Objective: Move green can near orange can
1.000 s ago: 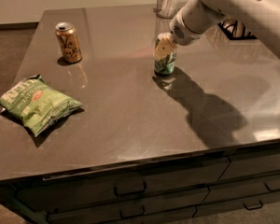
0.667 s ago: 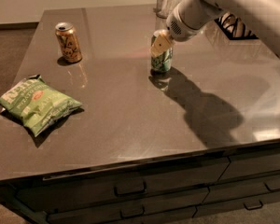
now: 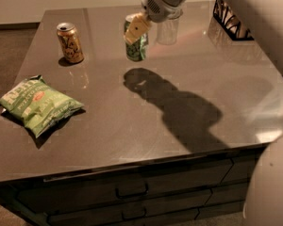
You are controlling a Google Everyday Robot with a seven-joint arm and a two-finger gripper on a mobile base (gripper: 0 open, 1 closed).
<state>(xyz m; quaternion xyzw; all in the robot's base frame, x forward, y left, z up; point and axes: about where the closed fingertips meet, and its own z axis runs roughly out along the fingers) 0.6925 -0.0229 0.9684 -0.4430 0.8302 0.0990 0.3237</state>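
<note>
The green can (image 3: 137, 45) is held in my gripper (image 3: 137, 29), lifted off the dark table top (image 3: 146, 112) with its shadow below and to the right. The gripper is shut on the can, one pale finger (image 3: 136, 28) across its front. The orange can (image 3: 70, 42) stands upright at the table's far left, well apart to the left of the green can. My white arm comes in from the upper right.
A flat green chip bag (image 3: 37, 104) lies at the left front. A clear glass tumbler (image 3: 168, 30) stands just behind and right of the gripper. A dark wire rack (image 3: 230, 22) sits at the far right. Drawers run below the front edge.
The gripper has lifted the green can off the table and carried it left, toward the orange can.
</note>
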